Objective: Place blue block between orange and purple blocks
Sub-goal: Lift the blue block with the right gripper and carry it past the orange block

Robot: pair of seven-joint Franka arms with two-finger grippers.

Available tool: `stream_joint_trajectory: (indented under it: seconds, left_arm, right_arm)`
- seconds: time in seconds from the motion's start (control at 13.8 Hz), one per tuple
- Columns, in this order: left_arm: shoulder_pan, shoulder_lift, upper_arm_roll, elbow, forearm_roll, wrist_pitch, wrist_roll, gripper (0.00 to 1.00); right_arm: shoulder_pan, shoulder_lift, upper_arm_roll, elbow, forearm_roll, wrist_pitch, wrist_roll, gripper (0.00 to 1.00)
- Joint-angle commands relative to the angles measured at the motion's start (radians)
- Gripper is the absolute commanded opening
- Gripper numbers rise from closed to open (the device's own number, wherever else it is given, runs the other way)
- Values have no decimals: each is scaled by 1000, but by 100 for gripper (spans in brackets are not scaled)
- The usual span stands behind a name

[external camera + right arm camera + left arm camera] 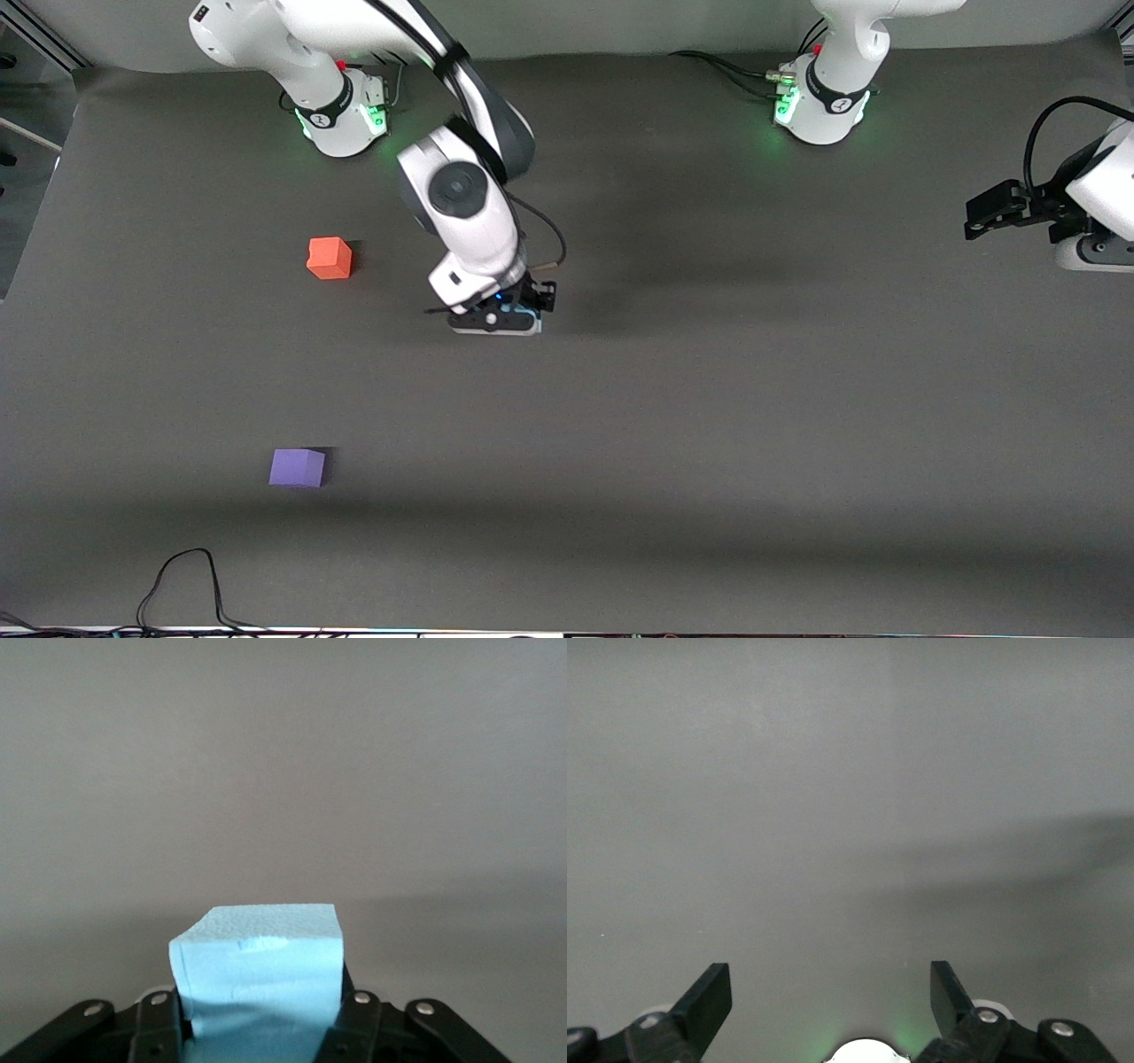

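The blue block [261, 966] is a light sky-blue cube, pinched between the fingers of my right gripper [261, 997]. In the front view only a pale blue edge of the blue block [526, 317] shows under my right gripper [503, 321], which is well above the middle of the mat. The orange block [330, 258] sits toward the right arm's end, close to that arm's base. The purple block [297, 467] lies nearer to the front camera than the orange one. My left gripper [990, 209] [830, 979] waits open at the left arm's end, holding nothing.
A dark grey mat [709, 399] covers the table. The two arm bases [347, 111] [822, 105] stand along its edge farthest from the front camera. A black cable [188, 580] loops at the mat's edge nearest the front camera, toward the right arm's end.
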Motion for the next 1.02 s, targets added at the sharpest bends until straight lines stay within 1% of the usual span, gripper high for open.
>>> stream_joint_trajectory:
  seconds: [0.0,0.07,0.15,0.22,0.29,0.36,0.51,0.58,0.73,0.87,0.94]
  left_arm:
    - [8,-9,-4,3,-3,-5,22,100]
    - [8,-9,-4,3,-4,-5,27,100]
    - [8,-9,-4,1,-4,-5,27,100]
    - [8,-9,-6,0,-13,-5,27,100]
    - [7,-9,-6,0,-16,-5,27,100]
    - [7,-9,-6,0,-16,-5,27,100]
    - [5,-8,-6,1,-18,-3,26,100]
    - [5,-8,-4,0,-16,-3,27,100]
    - [5,-6,-4,1,-16,-3,26,100]
    - [5,-5,-4,3,-16,-8,27,100]
    - [4,-3,-4,3,-16,-5,27,100]
  right_arm:
    - [0,-23,-53,227,13,-276,-5,30]
    - [-2,-28,-65,302,20,-368,-31,30]
    - [-15,-38,-70,341,33,-430,-57,30]
    - [-31,-67,-73,346,33,-469,-78,30]
    - [-35,-96,-80,335,33,-484,-104,30]
    - [-34,-118,-100,309,33,-512,-144,30]
    - [-32,-176,-148,234,21,-520,-210,30]
    - [-32,-211,-178,193,16,-518,-233,30]
    - [-31,-276,-267,113,-18,-520,-354,30]
    - [-31,-333,-370,47,-51,-521,-471,30]
    - [-31,-347,-425,33,-55,-523,-538,30]
